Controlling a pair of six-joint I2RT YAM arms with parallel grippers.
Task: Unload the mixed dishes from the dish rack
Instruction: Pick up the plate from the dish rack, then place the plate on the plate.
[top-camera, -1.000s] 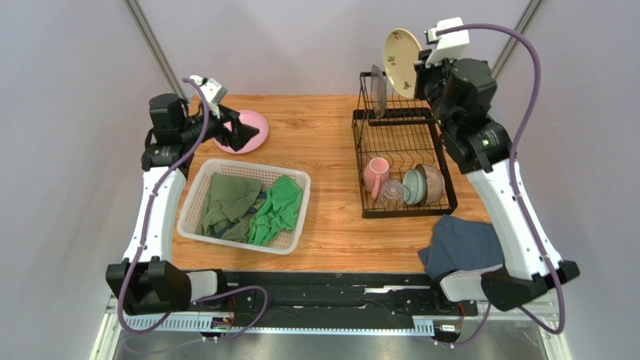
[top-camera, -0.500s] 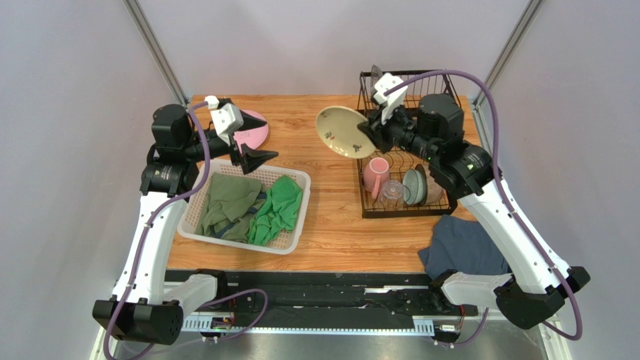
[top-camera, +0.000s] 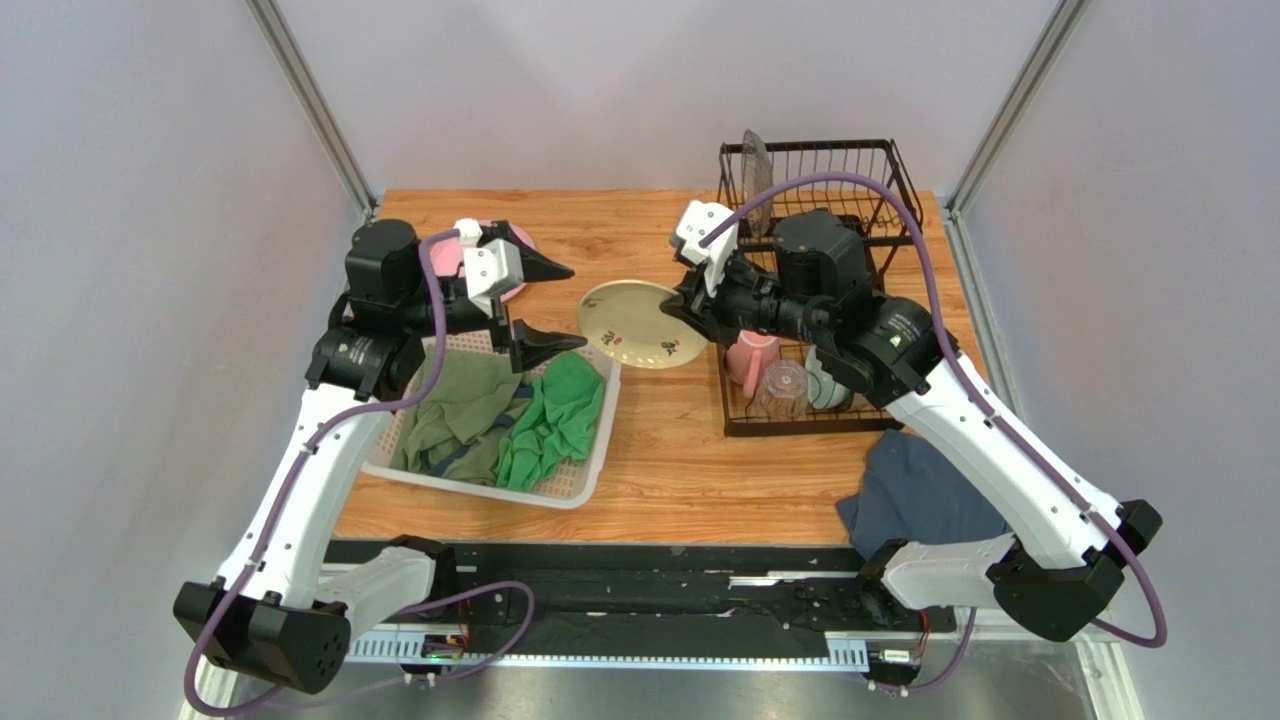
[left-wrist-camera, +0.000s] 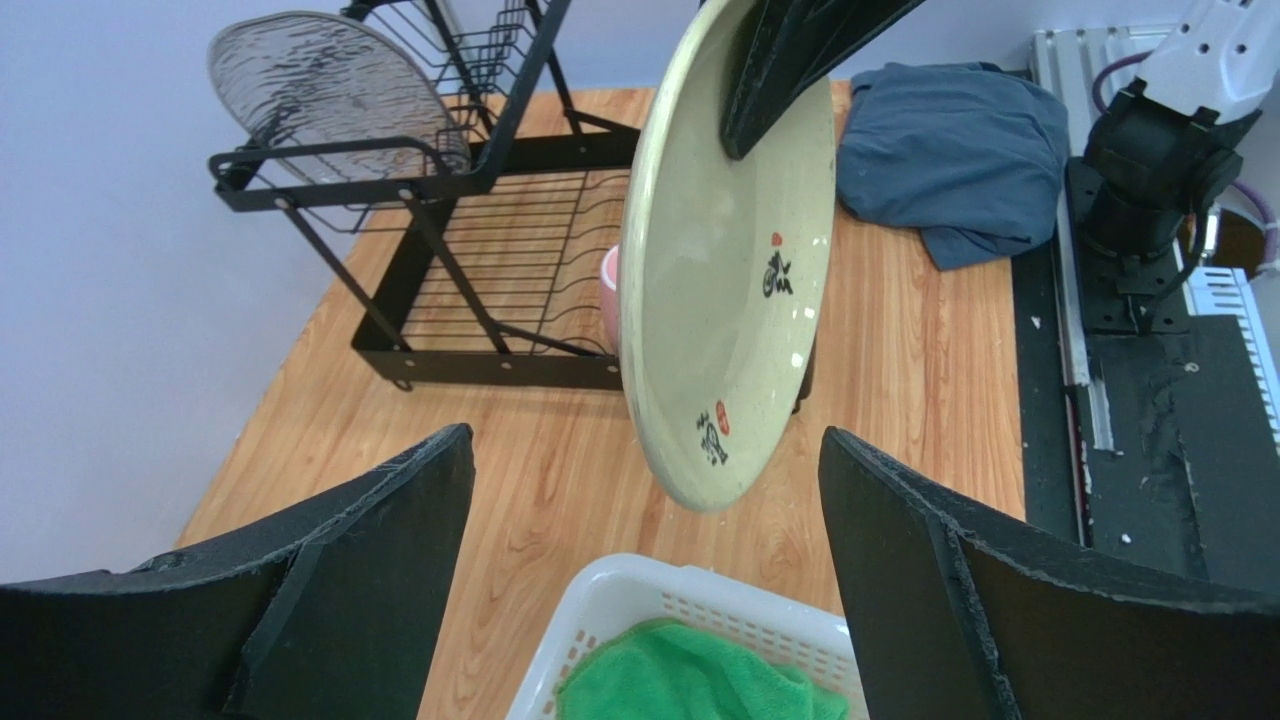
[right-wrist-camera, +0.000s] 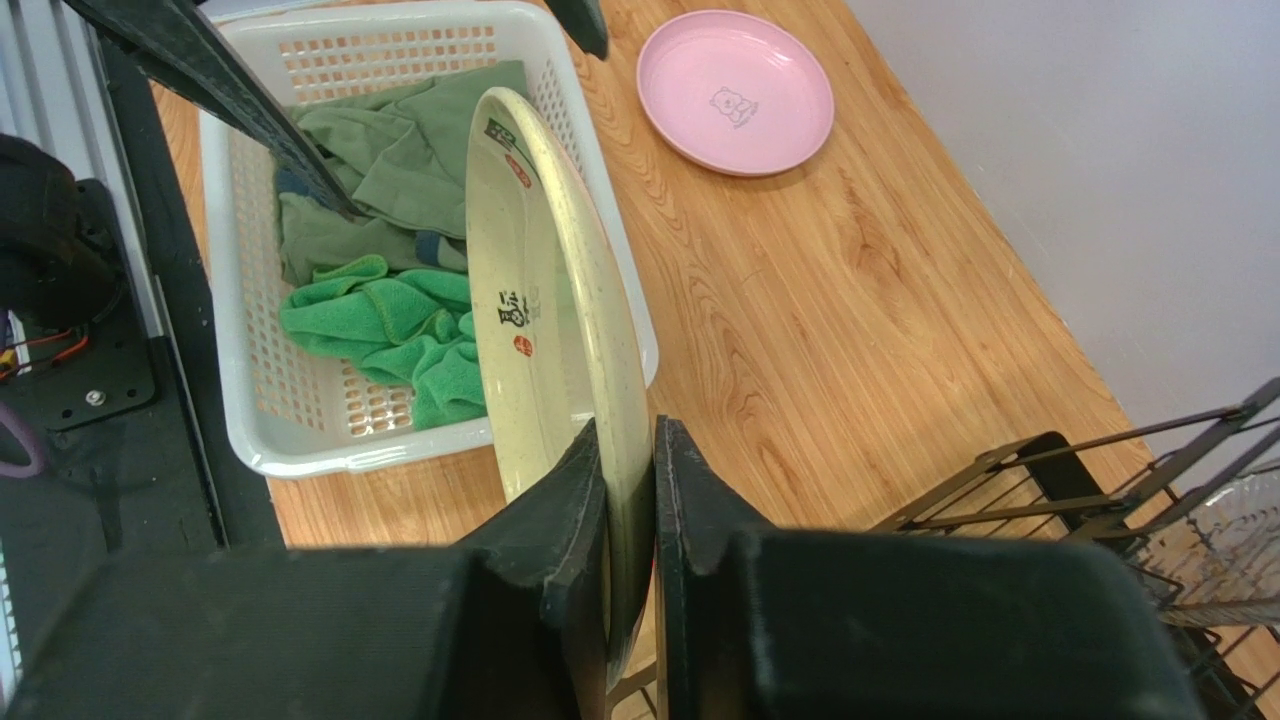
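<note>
Plate: the cream plate (top-camera: 643, 323) is hanging on edge in the air between the two arms, beside the basket (top-camera: 595, 444) and clear of the rack (top-camera: 812, 431).
Right claw: the right gripper (top-camera: 679, 315) is pinching the plate's rim, jaws nearly closed.
Left claw: the left gripper (top-camera: 553, 308) is gaping wide, holding nothing, and facing the plate.
Handling: it is looking stiff, glazed, probably slippery and breakable; the free rim opposite is offering the best hold.
</note>
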